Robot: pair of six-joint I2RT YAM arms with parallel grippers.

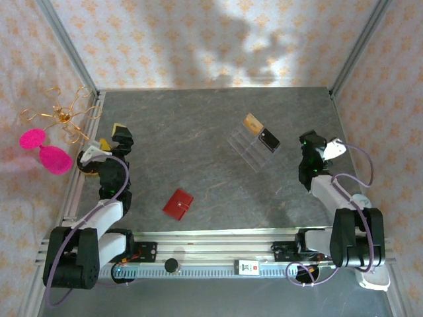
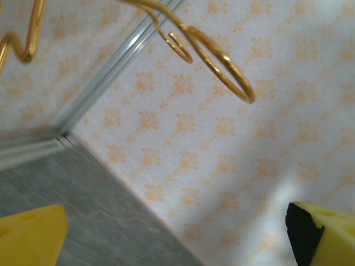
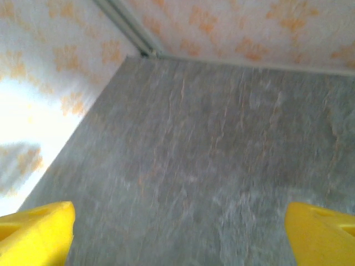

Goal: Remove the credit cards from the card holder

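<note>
Two arms flank your grey, stone-patterned bench [image 1: 198,132], and each tool is spread wide with nothing between its fingers. The left tool [image 1: 112,135] points toward the back wall, its yellow fingers [image 2: 30,235] at opposite edges of the wrist view beneath a loop of the gold wire rack [image 2: 222,61]. The right tool [image 1: 312,146] sits near the right edge, its yellow fingers [image 3: 36,233] just as far apart over bare bench. One red card holder [image 1: 178,204] lies folded shut near the front of the bench, left of centre, between the two arms and well apart from both. The credit cards are out of view. One clear tiered stand [image 1: 246,150] lies farther back to the right and carries two cards, one gold card [image 1: 252,122] and one black card [image 1: 269,138]. Two pink shapes [image 1: 46,150] sit beside the wire rack beyond the bench's left edge. Pale wallpaper with orange sprigs closes three sides, framed by aluminium posts, and a blotchy shadow falls on the back wall. From above, the right tool's fingertips are hard to make out against the dark arm.
</note>
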